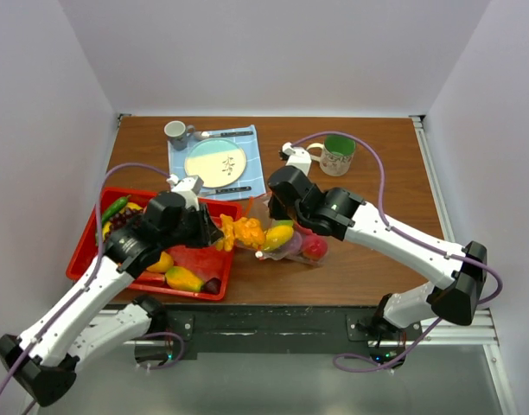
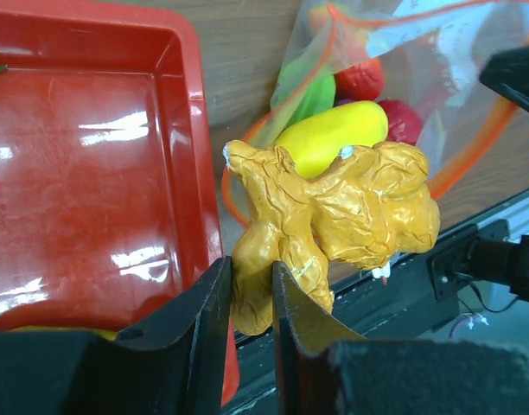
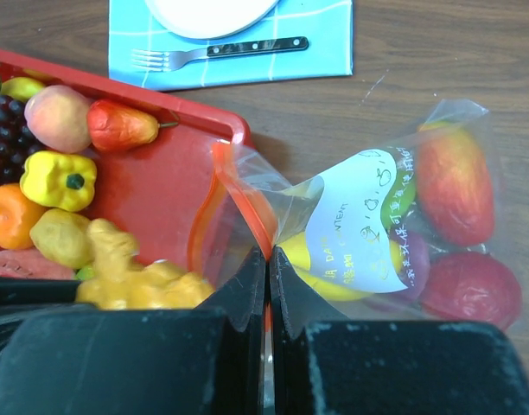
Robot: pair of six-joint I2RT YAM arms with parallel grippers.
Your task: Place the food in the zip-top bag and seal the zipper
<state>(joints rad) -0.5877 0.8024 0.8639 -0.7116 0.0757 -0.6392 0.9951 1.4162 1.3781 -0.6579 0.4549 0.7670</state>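
My left gripper [image 2: 250, 275] is shut on a knobbly yellow-orange ginger root [image 2: 334, 212] and holds it at the open mouth of the zip-top bag [image 2: 437, 60], seen from above [image 1: 244, 231]. The clear bag [image 3: 377, 216] lies on the table and holds a yellow fruit [image 2: 334, 134], a green one and red ones [image 3: 455, 181]. My right gripper [image 3: 267, 259] is shut on the orange zipper strip [image 3: 247, 203] and holds the mouth up. More food [image 3: 57, 177] lies in the red tray [image 1: 87, 255].
A blue placemat [image 1: 217, 160] with a plate, fork and spoon lies at the back. A small grey cup [image 1: 175, 130] stands at its corner, a green mug [image 1: 337, 154] to the right. The tray rim [image 2: 200, 156] is close beside my left fingers.
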